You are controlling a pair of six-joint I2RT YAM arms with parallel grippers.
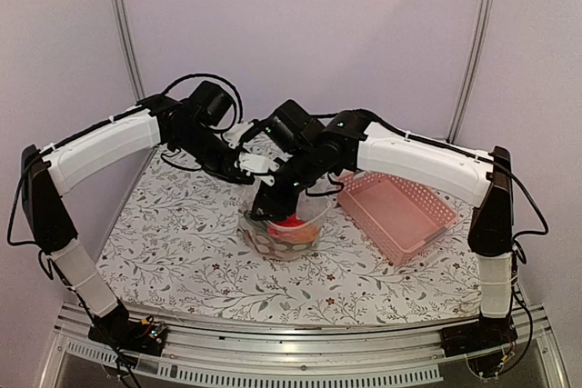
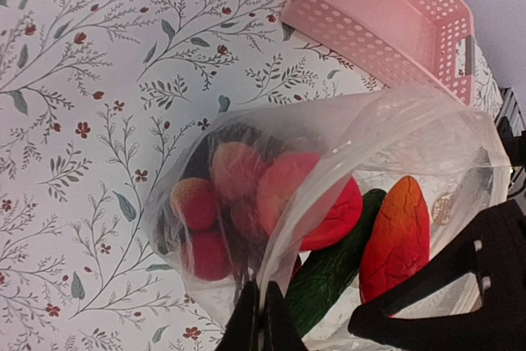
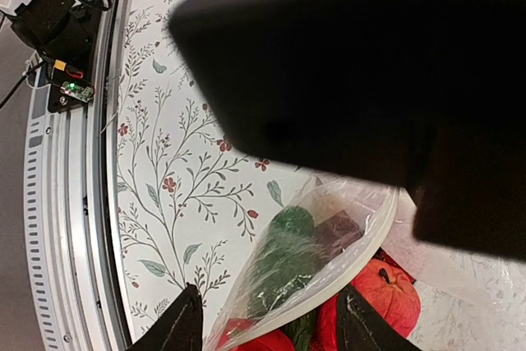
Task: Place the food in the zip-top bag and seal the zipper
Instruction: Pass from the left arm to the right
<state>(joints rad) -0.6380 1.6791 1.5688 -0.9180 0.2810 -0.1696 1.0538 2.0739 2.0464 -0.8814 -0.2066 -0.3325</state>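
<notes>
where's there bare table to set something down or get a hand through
Free: the wide patch of table between the left arm and the zip-top bag, and the strip from bag to near edge. Crowded: the middle, where left gripper and right gripper meet at the bag's mouth, and the narrow gap to the pink basket.

Looking down from above, the left arm (image 1: pixel 100 147) and right arm (image 1: pixel 418 161) crowd over the zip-top bag (image 1: pixel 277 241) near the middle of the worktop (image 1: pixel 173 252), hiding both sets of fingertips. Of the food (image 1: pixel 293 222) only a red and an orange patch show. At the right wrist a big dark blur (image 3: pixel 370 63) fills the upper right, too soft to name, and the right gripper (image 3: pixel 275 330) is cut by the bottom edge. At the left wrist the left gripper (image 2: pixel 261 322) runs off the bottom edge, the pink basket (image 2: pixel 386 14) off the top, and the pieces deepest in the bag smear behind crinkled plastic.
</notes>
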